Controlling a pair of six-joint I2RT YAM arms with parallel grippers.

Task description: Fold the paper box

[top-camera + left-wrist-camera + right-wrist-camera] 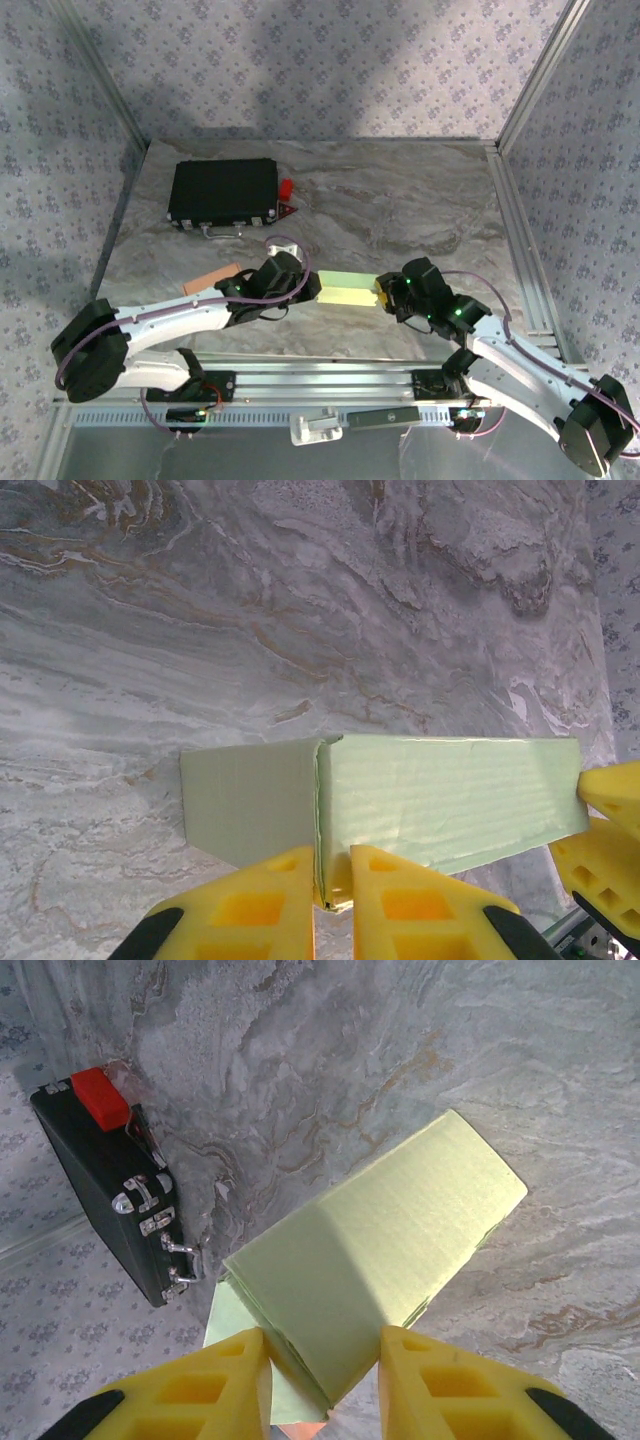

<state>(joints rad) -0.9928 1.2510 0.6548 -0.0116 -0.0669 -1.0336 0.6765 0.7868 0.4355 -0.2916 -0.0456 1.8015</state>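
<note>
Low in the left wrist view, the left gripper [332, 865] has its yellow fingers drawn close about a thin edge of the pale green paper box [346, 288]. It appears to be pinching it, though contact is hard to confirm. The right gripper [322, 1345] clasps the box's other end between its fingers. The box is held up at the centre of the top view above the marble table [420, 200]. Farther back, at the upper left, sits a black case [222, 192] with a red piece [287, 187] just beside it.

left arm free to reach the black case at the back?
Probably not yet: left gripper is pinched on the paper box. Bare table lies between it and the black case.
</note>
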